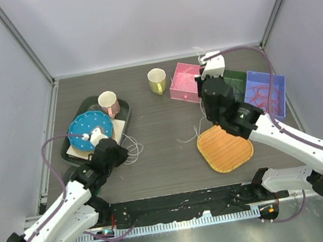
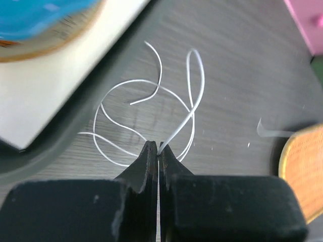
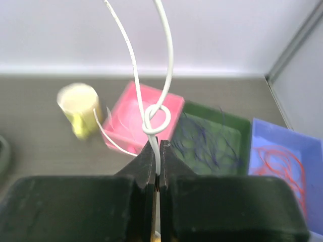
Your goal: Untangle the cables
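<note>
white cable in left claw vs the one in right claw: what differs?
The left cable lies in loose open loops on the table, no tight knot visible; the right cable is knotted just above the claw tips. The left cable spreads flat; the right cable's strands run out the top of its wrist view. Shared: both white, thin, each pinched in a shut claw (left claw, right claw).

Tray (image 1: 124,106): left, bearing plate (image 1: 86,127), pink mug (image 1: 108,103)
Yellow mug (image 1: 157,81): top centre
Mat (image 1: 225,148): centre right
Pink bin (image 1: 175,88), green bin (image 1: 238,79), blue bin (image 1: 264,73): upper right
</note>
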Controlling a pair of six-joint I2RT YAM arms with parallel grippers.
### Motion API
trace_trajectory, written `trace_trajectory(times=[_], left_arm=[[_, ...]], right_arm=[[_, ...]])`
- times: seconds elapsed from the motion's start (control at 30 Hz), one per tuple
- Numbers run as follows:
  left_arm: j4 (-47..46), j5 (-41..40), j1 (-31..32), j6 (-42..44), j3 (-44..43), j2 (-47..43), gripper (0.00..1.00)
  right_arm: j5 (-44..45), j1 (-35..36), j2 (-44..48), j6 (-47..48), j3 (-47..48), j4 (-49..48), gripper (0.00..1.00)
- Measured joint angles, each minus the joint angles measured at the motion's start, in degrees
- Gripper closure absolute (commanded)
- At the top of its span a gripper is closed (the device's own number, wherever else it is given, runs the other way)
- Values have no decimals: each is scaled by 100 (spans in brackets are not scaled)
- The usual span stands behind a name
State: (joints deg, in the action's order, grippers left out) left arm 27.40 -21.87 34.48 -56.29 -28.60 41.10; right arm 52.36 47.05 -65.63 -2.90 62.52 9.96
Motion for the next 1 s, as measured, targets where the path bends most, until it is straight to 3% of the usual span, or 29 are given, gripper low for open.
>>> trace_trajectory(times=[0.23,0.53,1.0], left_arm=[[-962,1102,0,264,271,938,100],[-1305,1287,0,337,352,584,100],[-1296,1209,0,426,391,232,100]], right_arm=[[-168,-162,-841,1123,1707,-1552,99],[-664,-1117,-2704,1967,3641,-2634,99],[-1279,-1803,-4107,2096,3630,-3311,99]])
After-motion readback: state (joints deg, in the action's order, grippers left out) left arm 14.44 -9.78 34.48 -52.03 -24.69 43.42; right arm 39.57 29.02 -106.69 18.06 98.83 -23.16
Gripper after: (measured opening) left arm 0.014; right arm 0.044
